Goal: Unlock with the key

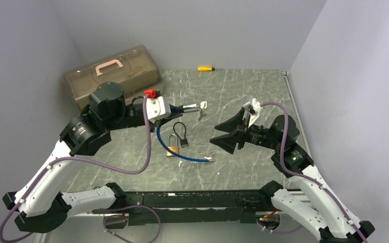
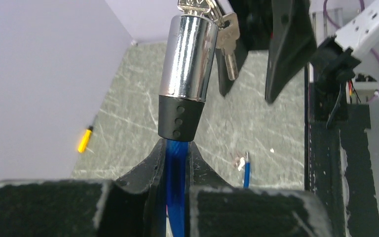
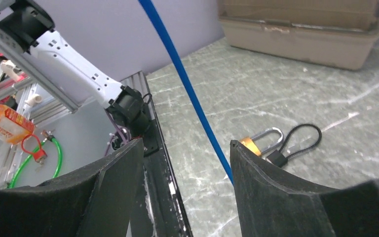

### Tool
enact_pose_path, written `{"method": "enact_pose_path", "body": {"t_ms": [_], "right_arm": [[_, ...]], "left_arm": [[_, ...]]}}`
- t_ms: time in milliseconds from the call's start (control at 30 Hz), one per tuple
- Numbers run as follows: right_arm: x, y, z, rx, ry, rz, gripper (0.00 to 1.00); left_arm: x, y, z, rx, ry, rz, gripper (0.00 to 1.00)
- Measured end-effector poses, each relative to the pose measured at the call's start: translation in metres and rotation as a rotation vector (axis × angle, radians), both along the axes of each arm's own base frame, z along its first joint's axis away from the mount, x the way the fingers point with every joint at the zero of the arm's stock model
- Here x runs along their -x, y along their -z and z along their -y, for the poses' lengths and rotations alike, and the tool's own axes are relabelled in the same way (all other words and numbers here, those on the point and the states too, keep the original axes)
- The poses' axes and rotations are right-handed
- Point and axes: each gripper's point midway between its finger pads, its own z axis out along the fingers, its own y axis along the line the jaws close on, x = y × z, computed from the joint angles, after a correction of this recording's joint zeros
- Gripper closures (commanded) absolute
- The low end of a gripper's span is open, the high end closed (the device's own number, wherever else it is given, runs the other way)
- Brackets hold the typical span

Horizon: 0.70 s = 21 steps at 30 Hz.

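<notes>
Top view: the left gripper (image 1: 176,109) is sitting left of centre, clamping the blue cable (image 1: 187,158) right behind the chrome lock barrel (image 1: 189,107). The barrel is pointing toward the right of the frame, with the keys (image 1: 201,107) dangling from its end. The right gripper (image 1: 219,134) is hanging just lower right of the keys, jaws standing wide apart and holding nothing. 1 brass padlock (image 1: 171,148) and 1 black loop lock (image 1: 181,132) are lying on the table (image 1: 243,86) below the barrel.

Left wrist view: the fingers are squeezing the cable (image 2: 175,197) directly under the barrel's black collar. The barrel (image 2: 187,54) is rising up the middle, the keys (image 2: 227,34) are showing at the top edge, and the right gripper's fingers (image 2: 288,44) are looming at upper right.

Right wrist view: the open jaws are framing the cable (image 3: 189,94), which is crossing diagonally. The padlock (image 3: 250,143) is lying at lower right. The keys are not showing here.

The right gripper is probably needing to go to the hanging cable next, since the lock is already open, with the cable's metal tip free of the barrel. Since the left gripper is gripping cable rather than barrel, the barrel may swivel.
</notes>
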Motion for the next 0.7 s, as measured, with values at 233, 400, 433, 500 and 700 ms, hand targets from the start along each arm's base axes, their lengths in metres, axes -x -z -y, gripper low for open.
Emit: {"method": "enact_pose_path", "body": {"t_ms": [233,400,433,500,700], "right_arm": [[-0.002,0.019,-0.028,-0.048,-0.097,0.062,0.31],[0.017,0.045,-0.078,0.027,-0.232,0.078,0.29],[0.018,0.049,-0.086,0.039,-0.246,0.08,0.29],[0.014,0.06,-0.099,0.06,-0.248,0.081,0.29],[-0.017,0.083,-0.122,0.087,-0.08,0.145,0.29]], "left_arm": [[0.001,-0.07,0.008,0.122,0.03,0.079,1.0],[0.005,-0.099,0.008,0.175,0.044,0.109,1.0],[0.006,-0.103,0.008,0.185,0.049,0.112,1.0],[0.008,-0.107,0.008,0.196,0.054,0.113,1.0],[0.01,-0.108,0.008,0.204,0.06,0.096,1.0]]}}
